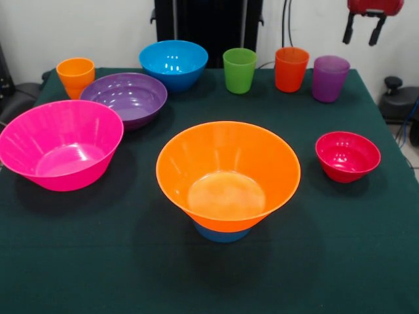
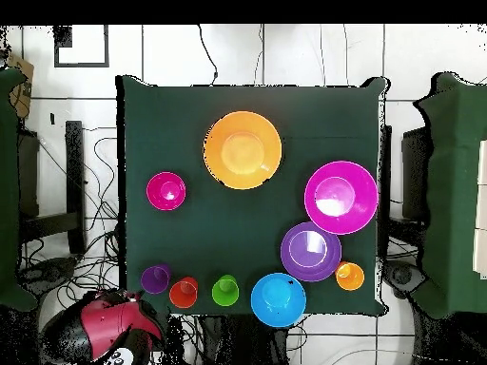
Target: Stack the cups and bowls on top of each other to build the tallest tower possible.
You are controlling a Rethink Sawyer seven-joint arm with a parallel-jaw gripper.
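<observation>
The large orange bowl (image 1: 228, 173) sits upright on the small light-blue bowl (image 1: 222, 233) at the table's middle, forming the tower; it also shows in the overhead view (image 2: 243, 149). Nothing is inside it. The red-orange cup (image 1: 291, 69) stands in the back row between the green cup (image 1: 239, 70) and the purple cup (image 1: 329, 78). The yellow-orange cup (image 1: 75, 75) stands at the back left. My gripper (image 1: 362, 29) hangs open and empty above the table's far right corner, above and to the right of the purple cup.
The large pink bowl (image 1: 60, 144), medium purple bowl (image 1: 127, 98) and medium blue bowl (image 1: 173, 63) sit left and back. The small red bowl (image 1: 347, 156) sits at the right. The arm (image 2: 109, 328) is drawn back to the green table's far right corner.
</observation>
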